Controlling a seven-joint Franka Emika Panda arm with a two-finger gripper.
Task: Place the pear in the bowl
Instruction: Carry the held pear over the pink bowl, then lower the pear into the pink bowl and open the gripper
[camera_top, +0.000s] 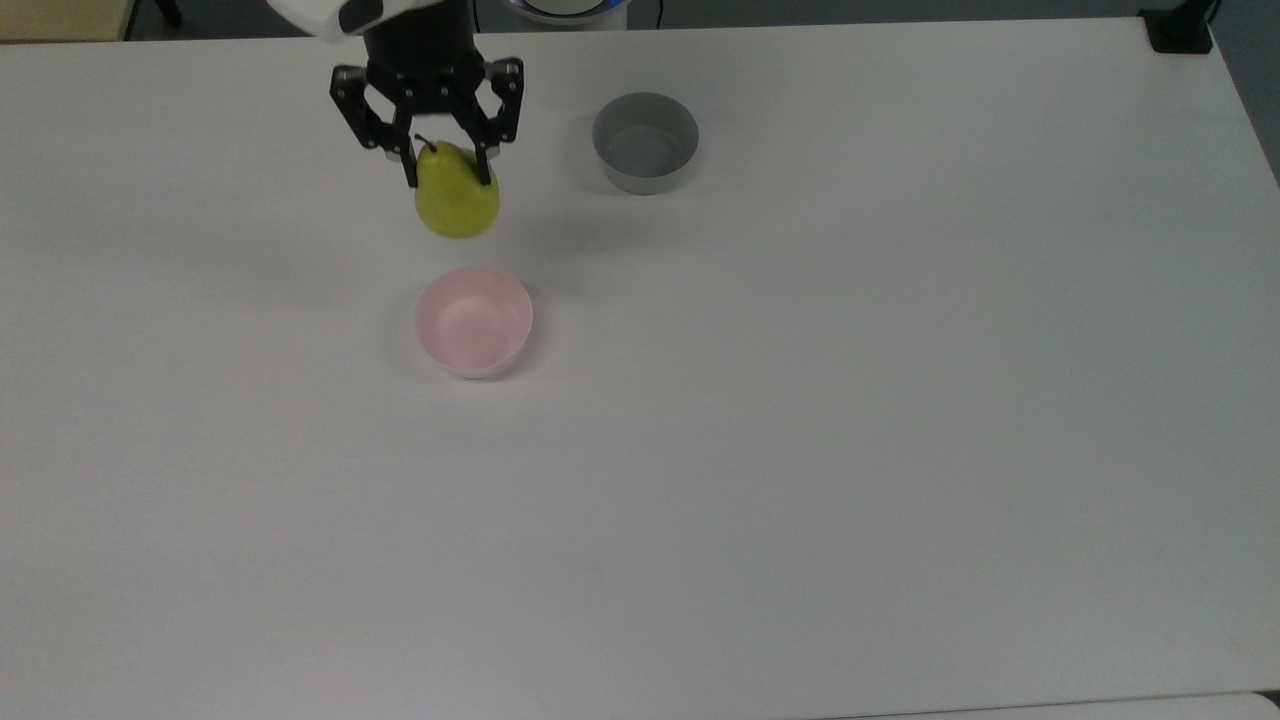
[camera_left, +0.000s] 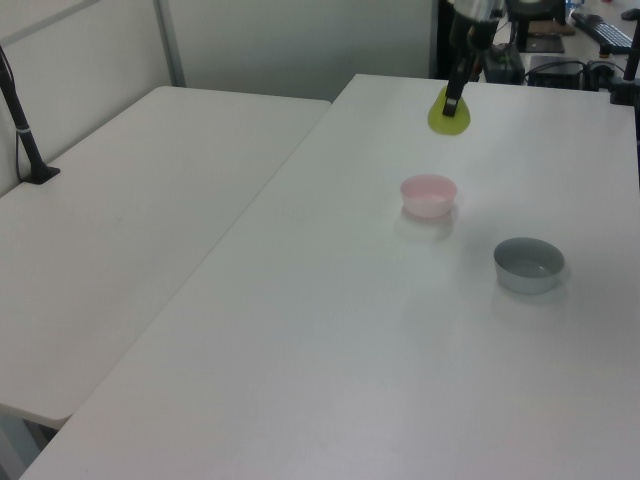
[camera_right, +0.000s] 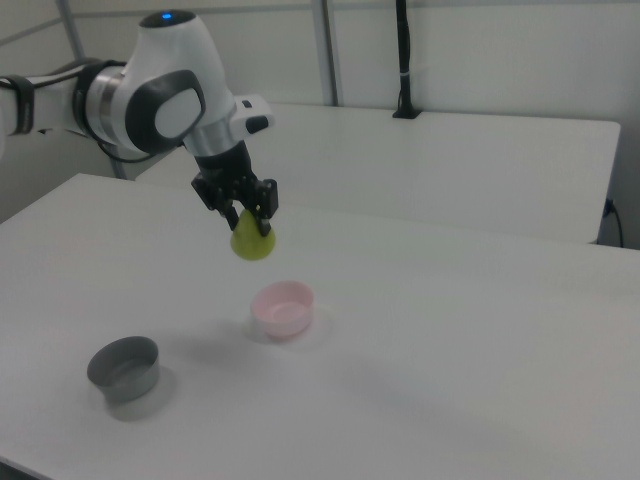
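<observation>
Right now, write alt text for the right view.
A robot arm's pincer holds a pear in the air, above and just short of a pink bowl on a white table. A grey bowl sits nearby.

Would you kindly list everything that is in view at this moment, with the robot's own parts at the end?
pear: one, yellow-green, held in the air above the table, short of the pink bowl
pink bowl: one, pale pink, standing empty on the table
grey bowl: one, grey, empty, towards the top view's upper right of the pink bowl
table: one, white, bearing both bowls
second table: one, white, at the left view's left
arm: one, white and grey, reaching over the table
pincer: one, black, shut on the pear near its stem
</observation>
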